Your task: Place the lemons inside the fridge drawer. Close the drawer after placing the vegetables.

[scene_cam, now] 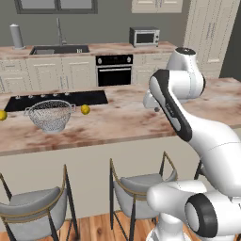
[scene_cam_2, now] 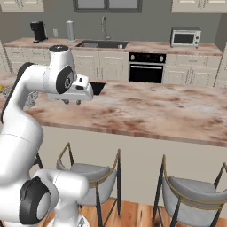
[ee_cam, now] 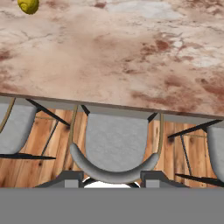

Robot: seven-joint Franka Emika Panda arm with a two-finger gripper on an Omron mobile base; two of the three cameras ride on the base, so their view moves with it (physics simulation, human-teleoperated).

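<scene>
- The gripper (scene_cam_2: 72, 101) hung over the island counter (scene_cam: 132, 120), pointing down; whether its fingers were spread or closed could not be told.
- The arm (scene_cam: 176, 115) rose from the base and bent forward over the counter's near edge.
- One lemon (scene_cam: 85, 109), small and bright yellow, lay just right of the wire-mesh bowl (scene_cam: 50, 116); another lemon (scene_cam: 2, 115) lay at the counter's left end.
- Bare marbled surface stretched rightward; grey stools (scene_cam: 136, 188) stood below the near edge.

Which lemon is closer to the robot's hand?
The lemon right of the wire-mesh bowl, beside the black cooktop. The other lemon lies beyond the bowl, at the picture's left edge.
</scene>
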